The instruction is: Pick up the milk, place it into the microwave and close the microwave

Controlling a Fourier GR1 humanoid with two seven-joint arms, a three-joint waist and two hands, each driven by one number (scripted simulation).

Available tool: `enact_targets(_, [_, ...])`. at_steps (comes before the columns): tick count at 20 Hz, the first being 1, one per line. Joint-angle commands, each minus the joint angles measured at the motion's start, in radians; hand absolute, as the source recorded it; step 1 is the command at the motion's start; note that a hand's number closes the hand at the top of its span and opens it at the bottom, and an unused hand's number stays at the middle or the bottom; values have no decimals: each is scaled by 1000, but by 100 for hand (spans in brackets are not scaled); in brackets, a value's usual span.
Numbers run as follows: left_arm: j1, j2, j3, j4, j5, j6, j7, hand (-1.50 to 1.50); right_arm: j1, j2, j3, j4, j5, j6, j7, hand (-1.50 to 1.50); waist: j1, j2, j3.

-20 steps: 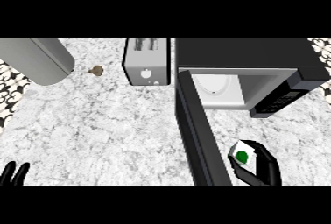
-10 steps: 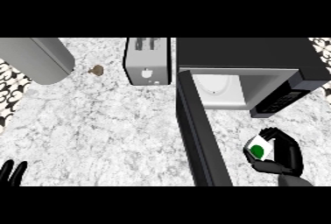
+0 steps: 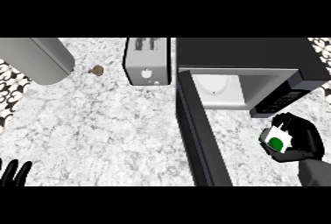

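Observation:
The milk point(image 3: 278, 139) is a small white carton with a green round mark, held above the counter at the right. My right hand point(image 3: 306, 141) is shut on it, fingers curled round its sides. The microwave point(image 3: 249, 65) stands at the back right, its white inside point(image 3: 223, 90) showing. Its dark door point(image 3: 202, 135) is swung open toward me, left of the milk. The carton sits just in front of the microwave's keypad corner point(image 3: 282, 99). My left hand point(image 3: 14, 173) rests at the lower left edge, fingers up and straight.
A silver toaster point(image 3: 148, 61) stands at the back, close to the microwave's left side. A small brown object point(image 3: 97, 70) lies left of it. A large grey block point(image 3: 35, 57) fills the back left corner. The marbled counter point(image 3: 97, 131) spreads between.
My right hand has carried the milk a little to the right and toward the microwave's front. The left hand has stayed at the lower left edge.

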Motion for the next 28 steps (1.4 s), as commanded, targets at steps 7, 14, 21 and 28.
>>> enact_targets(7, [21, -6, 28, -51, 35, 11, 54, -150, 51, -20, 31, -384, -72, 31, 215, 150, -16, -5, -2])
enact_targets(14, [-52, 51, 156, 21, 137, -34, 70, -150, -103, 70, 67, -348, 57, -147, 326, 150, -5, 0, -1])
enact_targets(21, [-58, 19, 158, 88, 83, -77, -17, -150, -343, 154, 71, -83, 147, -236, 347, 150, 12, 4, 0])
enact_targets(28, [-50, 60, 172, 51, 145, -100, 35, -150, -406, 154, 55, 39, 173, -265, 283, 150, 46, 13, 1])
